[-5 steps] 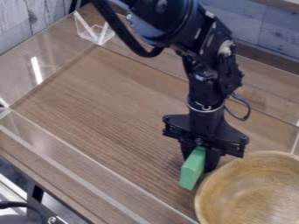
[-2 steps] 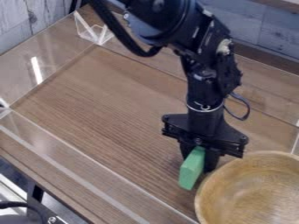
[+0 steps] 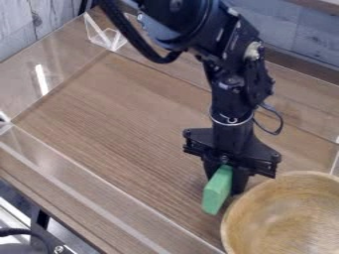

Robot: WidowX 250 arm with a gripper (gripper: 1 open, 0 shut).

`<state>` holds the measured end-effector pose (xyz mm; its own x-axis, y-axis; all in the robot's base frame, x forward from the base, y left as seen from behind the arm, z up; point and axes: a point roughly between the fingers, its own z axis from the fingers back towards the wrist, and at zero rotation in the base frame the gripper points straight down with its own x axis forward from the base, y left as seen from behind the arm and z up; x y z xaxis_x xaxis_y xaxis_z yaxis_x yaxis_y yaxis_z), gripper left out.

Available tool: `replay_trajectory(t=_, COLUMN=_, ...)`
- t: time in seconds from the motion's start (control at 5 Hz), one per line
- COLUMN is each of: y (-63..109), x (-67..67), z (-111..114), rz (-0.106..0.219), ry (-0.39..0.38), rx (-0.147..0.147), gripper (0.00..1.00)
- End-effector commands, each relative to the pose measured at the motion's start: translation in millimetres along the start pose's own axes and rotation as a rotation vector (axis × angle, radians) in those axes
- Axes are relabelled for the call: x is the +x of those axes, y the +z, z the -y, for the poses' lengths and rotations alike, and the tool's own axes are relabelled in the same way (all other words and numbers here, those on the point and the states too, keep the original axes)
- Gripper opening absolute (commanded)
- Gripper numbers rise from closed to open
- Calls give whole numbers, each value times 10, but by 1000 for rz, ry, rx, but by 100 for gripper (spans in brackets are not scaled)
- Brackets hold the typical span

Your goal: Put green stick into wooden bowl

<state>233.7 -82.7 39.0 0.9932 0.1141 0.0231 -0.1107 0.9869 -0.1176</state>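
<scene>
The black arm's pincer point(image 3: 228, 171) points straight down at the wood-grain surface point(image 3: 119, 119), its fingers clamped together on the upper end of the green stick point(image 3: 219, 191). The stick stands tilted with its lower end on the surface, just beside the left rim of the wooden bowl point(image 3: 284, 223), outside it. The bowl sits at the lower right corner.

Little visibly changed across the three moments — just a slight shift of the arm and stick, left and up in the picture. Gripper point(image 3: 228, 169) pointing down and clamped on the upper end of the green stick point(image 3: 219, 190), as a second ago. Stick's lower end on the table just left of the wooden bowl point(image 3: 286, 218) — nearly the same place relative to the rim.
</scene>
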Motion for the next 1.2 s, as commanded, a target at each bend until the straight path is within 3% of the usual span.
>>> replay_trajectory(t=0.0, y=102, x=32, z=47, rz=36, ry=-21, rx=-23, gripper=0)
replay_trajectory(t=0.4, y=91, x=20, z=55, rz=29, ry=-33, rx=-28, gripper=0)
replay_trajectory(t=1.0, y=139, x=349, z=256, rz=59, ry=-48, rx=-46, gripper=0)
